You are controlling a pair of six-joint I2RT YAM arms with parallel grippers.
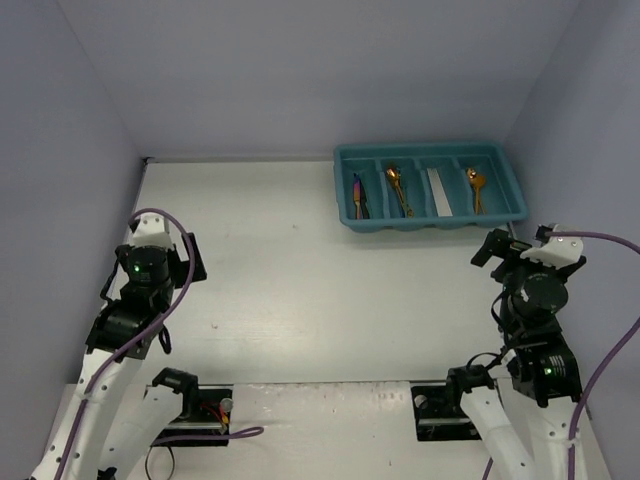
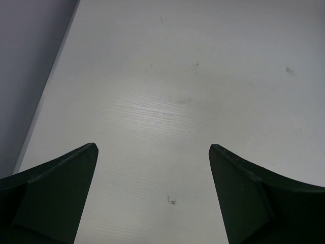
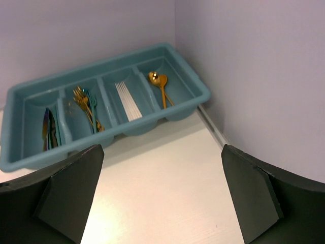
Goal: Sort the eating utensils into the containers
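The teal cutlery tray point(image 1: 345, 185) sits at the back right of the table and also shows in the right wrist view point(image 3: 203, 94). Its compartments hold, left to right, iridescent purple and teal pieces point(image 3: 46, 129), gold and teal forks point(image 3: 86, 101), white chopsticks point(image 3: 128, 100) and gold spoons point(image 3: 160, 84). I see no utensil loose on the table. My left gripper point(image 2: 152, 168) is open and empty over bare table at the left point(image 1: 160, 262). My right gripper point(image 3: 161, 173) is open and empty, just in front of the tray's right end point(image 1: 505, 245).
Grey walls enclose the table on the left, back and right. The right wall runs close beside my right gripper and the tray. The arm bases and purple cables point(image 1: 215, 430) lie along the near edge.
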